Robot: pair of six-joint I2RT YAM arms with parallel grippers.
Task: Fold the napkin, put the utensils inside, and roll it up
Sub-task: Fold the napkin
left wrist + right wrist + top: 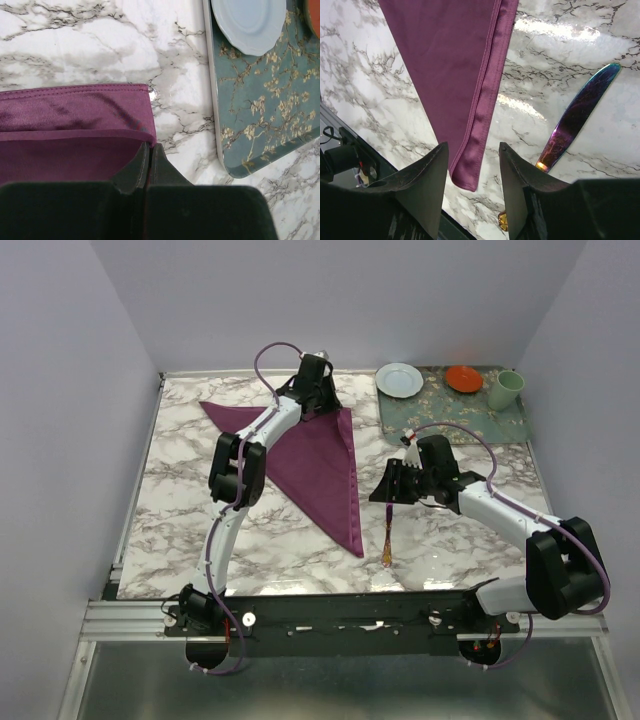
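Where the tabletop [180, 510] runs to its near edge: the knife [388, 537] lies flat on the marble, right of the middle. Its orange-gold handle is toward the near edge and its iridescent purple blade points toward the far edge.
Gap beside the knife: a strip of bare marble separates it from the napkin [315, 465], whose near tip lies just to its left.
State of the right gripper [472, 150]: released, with the fingers spread and nothing between them. It hovers over the blade end of the knife. In its wrist view the napkin's near tip shows through the gap and the blade lies off to the right.
Lie of the napkin: folded into a flat triangle, left of the tabletop's middle. One edge runs along the far side, the hemmed double edge runs down the right, and the point faces the near edge.
State of the left gripper [150, 150]: clenched at the napkin's far right corner. A sliver of purple shows between the fingers, which pinch the top layer there.
Far right corner: a green floral mat [450, 412], near the napkin's corner but apart from it, carries a white plate [399, 379], an orange dish [464, 378] and a green cup [505, 390].
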